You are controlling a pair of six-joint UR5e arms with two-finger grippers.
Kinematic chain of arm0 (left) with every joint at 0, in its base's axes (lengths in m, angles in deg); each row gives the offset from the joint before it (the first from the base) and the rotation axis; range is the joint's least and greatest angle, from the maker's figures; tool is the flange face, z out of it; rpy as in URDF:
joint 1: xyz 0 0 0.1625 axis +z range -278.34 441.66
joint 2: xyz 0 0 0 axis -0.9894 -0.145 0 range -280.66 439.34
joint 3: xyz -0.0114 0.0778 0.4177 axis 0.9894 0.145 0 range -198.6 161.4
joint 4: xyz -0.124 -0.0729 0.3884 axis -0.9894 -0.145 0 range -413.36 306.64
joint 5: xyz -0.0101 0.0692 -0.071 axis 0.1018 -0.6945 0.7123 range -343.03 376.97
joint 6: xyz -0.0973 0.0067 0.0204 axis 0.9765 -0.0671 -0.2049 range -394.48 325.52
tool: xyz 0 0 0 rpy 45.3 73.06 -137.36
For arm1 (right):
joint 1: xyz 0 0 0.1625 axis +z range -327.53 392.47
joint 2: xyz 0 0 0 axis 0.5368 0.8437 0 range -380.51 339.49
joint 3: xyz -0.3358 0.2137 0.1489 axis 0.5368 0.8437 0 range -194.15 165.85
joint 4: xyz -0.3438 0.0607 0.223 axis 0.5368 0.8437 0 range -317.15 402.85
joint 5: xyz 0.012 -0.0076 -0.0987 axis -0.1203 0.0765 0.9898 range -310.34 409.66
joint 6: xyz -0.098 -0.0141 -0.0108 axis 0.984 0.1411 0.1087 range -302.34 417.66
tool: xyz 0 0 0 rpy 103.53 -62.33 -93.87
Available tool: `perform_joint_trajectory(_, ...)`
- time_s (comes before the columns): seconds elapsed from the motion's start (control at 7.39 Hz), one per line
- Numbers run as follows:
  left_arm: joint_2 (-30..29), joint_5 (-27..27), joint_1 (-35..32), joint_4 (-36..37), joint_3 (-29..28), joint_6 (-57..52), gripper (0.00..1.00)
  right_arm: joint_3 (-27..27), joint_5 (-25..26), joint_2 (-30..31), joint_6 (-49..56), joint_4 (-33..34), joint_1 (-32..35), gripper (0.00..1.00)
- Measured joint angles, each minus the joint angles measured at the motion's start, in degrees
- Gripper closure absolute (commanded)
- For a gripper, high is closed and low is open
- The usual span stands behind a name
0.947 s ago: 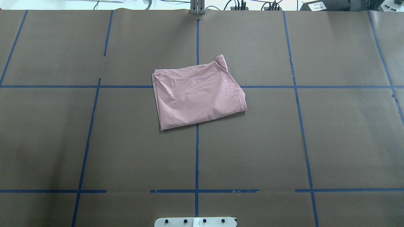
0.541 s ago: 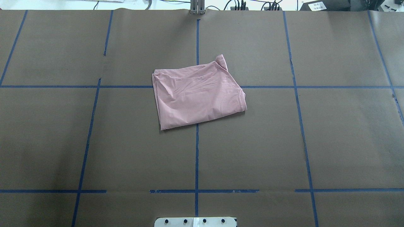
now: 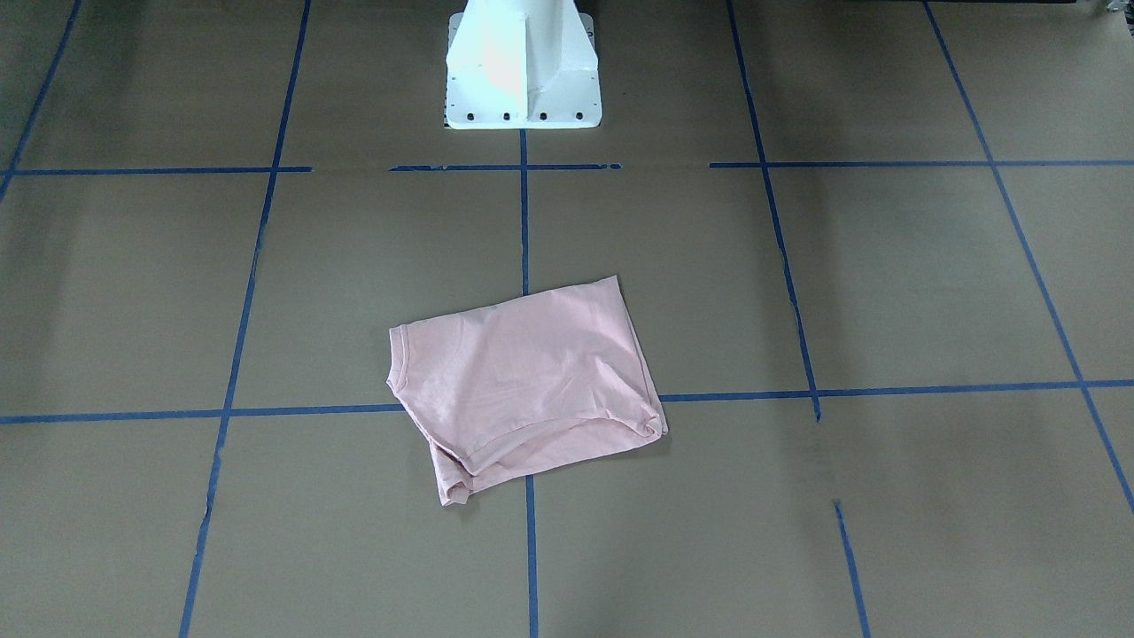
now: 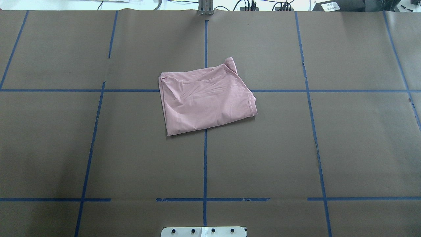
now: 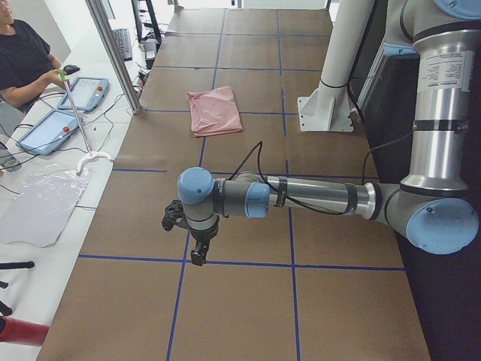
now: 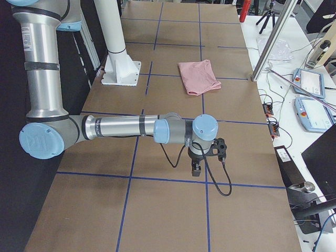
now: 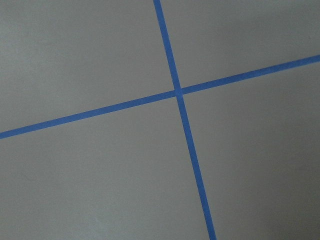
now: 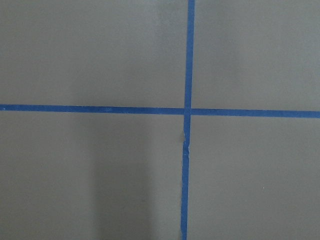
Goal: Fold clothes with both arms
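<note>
Desk (image 4: 361, 148): brown paper cover with a blue tape grid (image 4: 205, 164). It carries one garment and the white pedestal (image 3: 523, 71).

Left arm (image 5: 316, 197): stretched out over bare desk, well off to the pedestal's left. Right arm (image 6: 121, 127): same pose, well off to the pedestal's right. Neither arm shows in the overhead or front views. Both are well apart from the shirt and neither touches it.

T-shirt (image 4: 205, 98): lies flat on the desk straight out in front of the pedestal, well apart from it. It covers the crossing where the centre tape line from the pedestal meets a cross line.

Progress, judged: the folding looks done or almost done. The shirt is already a compact, roughly four-sided packet and nothing is holding it. At most a tidy-up is left. One corner on the side away from the pedestal sticks out past the packet, and the whole packet sits skewed to the tape grid.

Look: pale pink, thin, soft. Shallow creases run across the top layer. A hemmed edge shows on the robot's-right side, and layered edges show along the side away from the pedestal. No print or lettering shows on the upper face.

Left fingers (image 5: 198, 256): point down well above the desk. Released or clenched, cannot tell, since they show only in the side view. Right fingers (image 6: 196, 170): same, cannot tell. Both wrist views show only paper and a tape crossing, no cloth.
</note>
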Motion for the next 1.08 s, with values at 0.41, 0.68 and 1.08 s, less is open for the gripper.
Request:
perform_joint_trajectory(0.41, -0.03, 0.00, -0.02, -0.41, 0.31, -0.05, 0.00, 0.49, 0.11, 1.94, -0.19, -2.11, 0.08, 0.00)
perform_joint_trajectory(0.68, -0.03, 0.00, -0.02, -0.46, 0.36, -0.05, 0.00, 0.58, 0.04, 2.48, -0.67, -4.24, 0.08, 0.00)
perform_joint_trajectory(1.08, -0.05, 0.00, -0.02, -0.47, 0.37, -0.02, 0.00, 0.46, -0.13, 2.44, -0.86, -4.65, 0.09, 0.00)
